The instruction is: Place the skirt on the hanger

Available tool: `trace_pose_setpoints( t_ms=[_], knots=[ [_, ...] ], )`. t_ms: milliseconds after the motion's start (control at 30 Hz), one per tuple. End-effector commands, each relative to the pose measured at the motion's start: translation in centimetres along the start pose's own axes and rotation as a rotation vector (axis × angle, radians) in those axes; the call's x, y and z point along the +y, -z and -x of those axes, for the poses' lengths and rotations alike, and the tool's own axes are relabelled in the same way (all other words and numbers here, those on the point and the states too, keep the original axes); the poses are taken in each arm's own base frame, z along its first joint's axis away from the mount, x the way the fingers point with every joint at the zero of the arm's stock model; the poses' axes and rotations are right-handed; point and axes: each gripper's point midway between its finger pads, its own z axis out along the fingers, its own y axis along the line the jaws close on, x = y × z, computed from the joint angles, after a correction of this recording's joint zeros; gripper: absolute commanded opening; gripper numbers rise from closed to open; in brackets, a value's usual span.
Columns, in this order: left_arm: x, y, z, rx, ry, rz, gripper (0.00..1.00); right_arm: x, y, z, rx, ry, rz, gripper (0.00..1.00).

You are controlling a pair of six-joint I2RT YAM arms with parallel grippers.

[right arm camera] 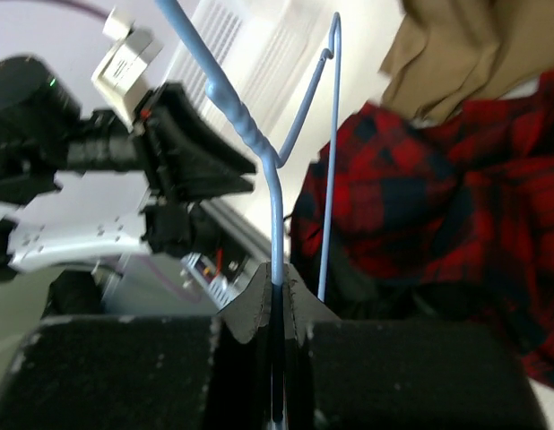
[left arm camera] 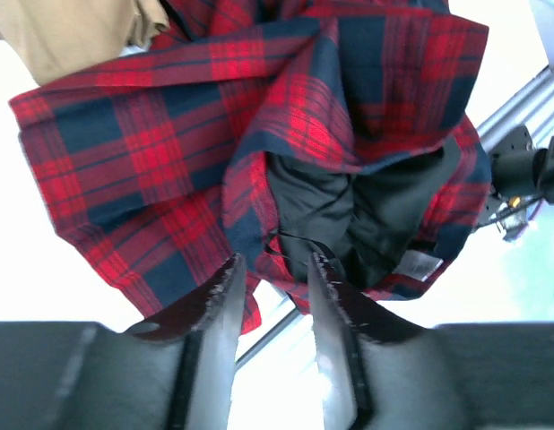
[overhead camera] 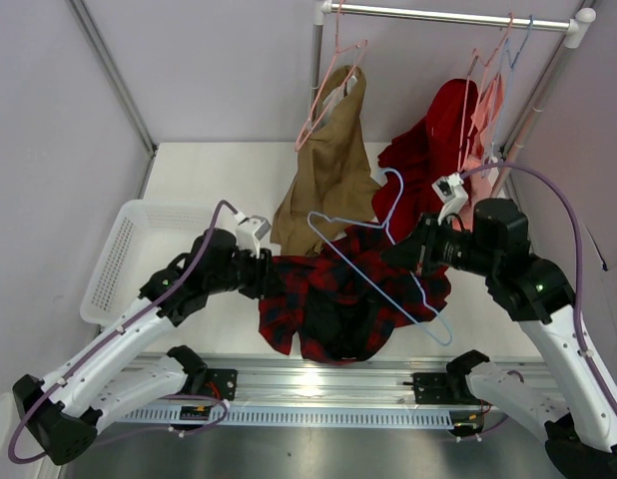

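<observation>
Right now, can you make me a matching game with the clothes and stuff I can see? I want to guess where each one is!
Things:
1. plaid skirt
2. blue wire hanger
3. tan garment
4. white basket

Places:
A. pinched between the right fingers
B. hanging from the rail at the back
C. far over on the left side
D. crumpled up in the middle

Pairs: 1-D, 2-A, 3-B, 4-C
</observation>
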Motion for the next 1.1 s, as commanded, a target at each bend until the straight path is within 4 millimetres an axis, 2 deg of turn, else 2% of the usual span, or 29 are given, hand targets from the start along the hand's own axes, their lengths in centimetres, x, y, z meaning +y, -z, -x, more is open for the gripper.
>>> trace_pose_setpoints(
  t_ms=[0, 233, 600, 867, 1067],
  knots=[
    [-0.8, -0.1, 0.0, -0.014, 0.002, -0.016, 0.37, 2.4, 2.2, -1.9, 0.046, -0.019, 0.096, 0.0],
    [-0.3, -0.5, -0.6, -0.005, -0.001, 0.018, 0.35, 2.6, 4.2, -6.5, 0.201, -0.056, 0.133, 0.0],
    [-0.3, -1.2, 0.5, -0.013, -0.002, 0.036, 0.34, 2.8, 6.2, -10.8, 0.343, -0.146, 0.172, 0.0],
    [-0.7, -1.7, 0.8, -0.006, -0.003, 0.016, 0.34, 2.6, 6.1, -12.7, 0.383, -0.211, 0.204, 0.0],
    [-1.0, -2.1, 0.7, 0.005, -0.011, 0.001, 0.34, 2.5, 5.6, -12.6, 0.364, -0.226, 0.213, 0.0]
  ],
)
